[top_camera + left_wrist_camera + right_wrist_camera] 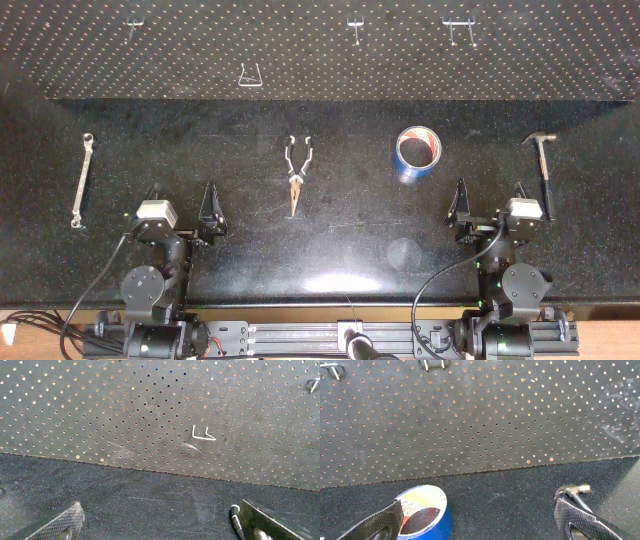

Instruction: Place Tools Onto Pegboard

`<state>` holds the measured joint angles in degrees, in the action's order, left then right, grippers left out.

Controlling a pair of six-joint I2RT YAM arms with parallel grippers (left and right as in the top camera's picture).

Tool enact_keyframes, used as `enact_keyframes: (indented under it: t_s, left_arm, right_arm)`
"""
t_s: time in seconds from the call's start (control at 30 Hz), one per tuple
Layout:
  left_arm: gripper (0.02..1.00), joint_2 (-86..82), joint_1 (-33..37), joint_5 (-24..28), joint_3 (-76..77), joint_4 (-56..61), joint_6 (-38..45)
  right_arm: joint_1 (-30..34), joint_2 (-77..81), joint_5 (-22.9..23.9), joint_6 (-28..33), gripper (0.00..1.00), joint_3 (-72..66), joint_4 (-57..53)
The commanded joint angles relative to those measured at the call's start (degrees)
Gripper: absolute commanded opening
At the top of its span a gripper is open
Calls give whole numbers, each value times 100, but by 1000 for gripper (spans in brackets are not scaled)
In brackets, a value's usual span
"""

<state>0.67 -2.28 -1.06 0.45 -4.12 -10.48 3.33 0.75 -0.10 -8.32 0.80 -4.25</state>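
Observation:
On the black table lie a silver wrench (81, 180) at the left, pliers (297, 175) with their tip toward the arms in the middle, a blue tape roll (417, 152) (422, 512) and a small hammer (542, 160) (574, 493) at the right. The pegboard (320, 45) stands at the back with metal hooks: one low hook (250, 76) (202, 435), others higher (355, 28) (458, 30). My left gripper (183, 210) (157, 527) rests open near its base, nothing between its fingers. My right gripper (490, 205) (477, 527) is open too, just short of the tape and hammer.
Another hook (134, 25) sits at the pegboard's upper left. The table's front edge runs along the arm bases, where cables (40, 325) trail at the lower left. Open tabletop lies between the tools.

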Motion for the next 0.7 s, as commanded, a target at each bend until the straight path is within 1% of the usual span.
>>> enact_keyframes:
  t_s: [0.03,0.43,0.5,0.7]
  left_arm:
    - [996,-52,2,-87,-13,-22,72]
    - [996,-52,2,-87,-13,-22,76]
    - [996,-52,2,-302,-13,-7,203]
    - [996,-52,2,-372,-13,0,203]
  right_arm:
    - [-4,-37,-48,-63,991,-57,22]
    - [-4,-37,-48,-63,991,-57,24]
    - [-4,-37,-48,-63,991,-57,24]
    - [-4,-37,-48,-63,989,-57,22]
